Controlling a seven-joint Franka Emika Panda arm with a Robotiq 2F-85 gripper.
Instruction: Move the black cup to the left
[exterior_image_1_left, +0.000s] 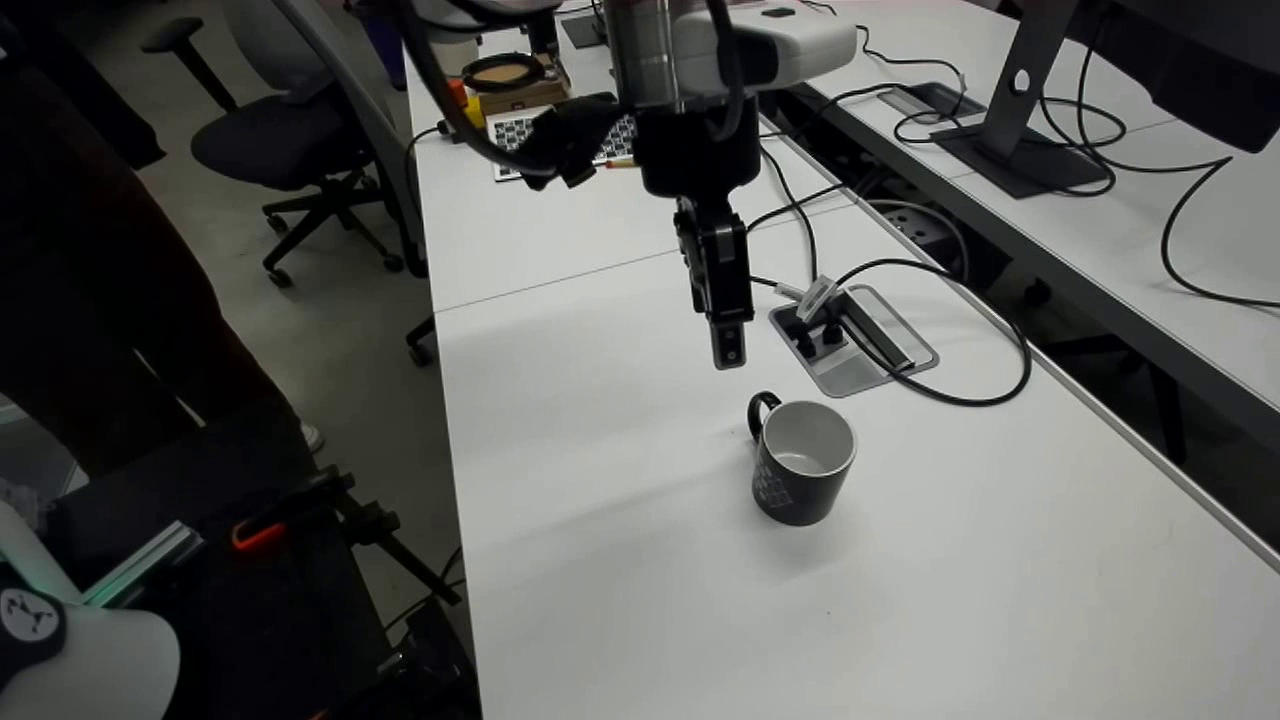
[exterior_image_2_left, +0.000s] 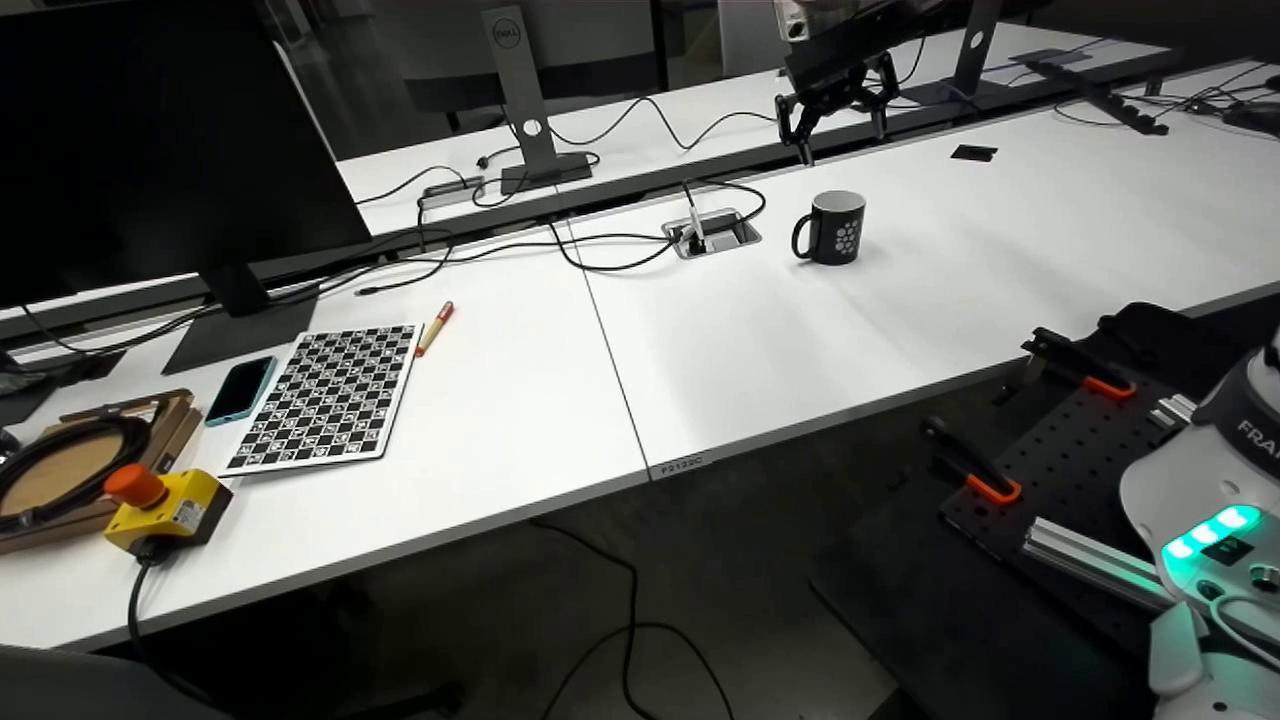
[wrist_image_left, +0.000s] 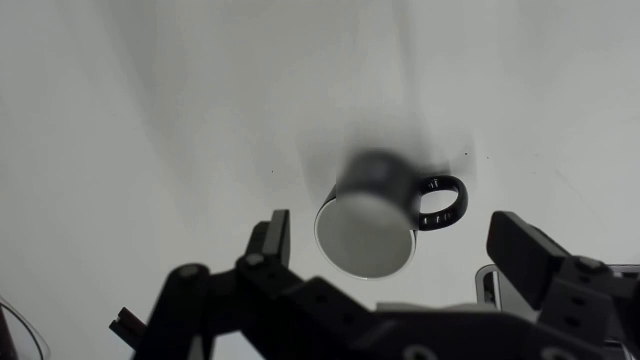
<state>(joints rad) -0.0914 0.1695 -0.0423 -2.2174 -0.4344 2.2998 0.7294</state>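
The black cup stands upright on the white table in both exterior views (exterior_image_1_left: 792, 497) (exterior_image_2_left: 836, 232). Its pale mark shows on its side, and its loop handle is on the side toward the cable box. In the wrist view the cup (wrist_image_left: 364, 242) is partly blurred, with its white inside facing the camera and its handle to the right. My gripper (wrist_image_left: 390, 225) is open and empty, with its fingers spread on either side of the cup in the picture. In both exterior views the gripper (exterior_image_1_left: 730, 345) (exterior_image_2_left: 843, 145) hangs above the table, apart from the cup.
A flat black-and-silver cable box (exterior_image_1_left: 850, 378) (exterior_image_2_left: 735, 235) with looping black cables is set in the table close to the handle side. A small flat black item (exterior_image_2_left: 974, 153), a checkered board (exterior_image_2_left: 330, 395) and a yellow emergency stop (exterior_image_2_left: 170, 510) are farther along the table.
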